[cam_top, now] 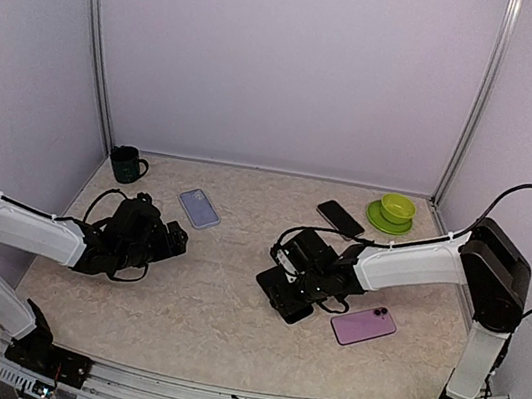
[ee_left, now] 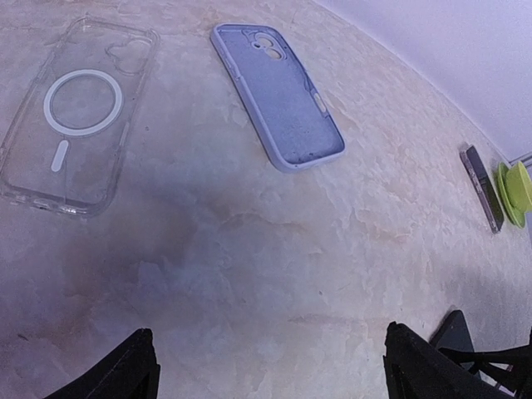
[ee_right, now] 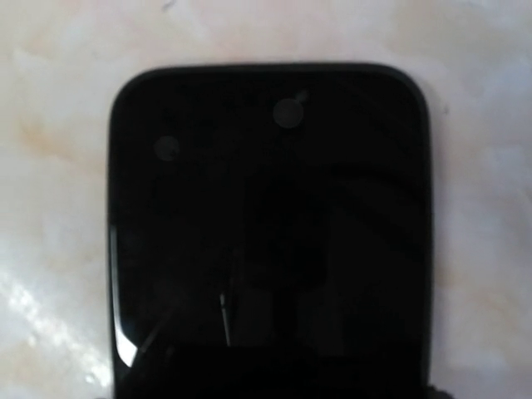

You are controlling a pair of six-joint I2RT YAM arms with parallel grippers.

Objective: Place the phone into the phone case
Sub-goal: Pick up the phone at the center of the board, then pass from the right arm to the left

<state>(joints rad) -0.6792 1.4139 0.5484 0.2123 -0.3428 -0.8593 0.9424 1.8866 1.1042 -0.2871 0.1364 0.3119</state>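
Observation:
A black phone lies screen-up on the table and fills the right wrist view; it also shows in the top view. My right gripper is closed on its sides; its fingers do not show against the dark screen. An empty lavender phone case lies open side up, also seen from above. A clear case with a white ring lies to its left. My left gripper is open and empty over bare table, short of both cases.
A pink phone lies back-up near the right arm. Another dark phone lies beside a green bowl on a green plate at the back right. A dark green mug stands at the back left.

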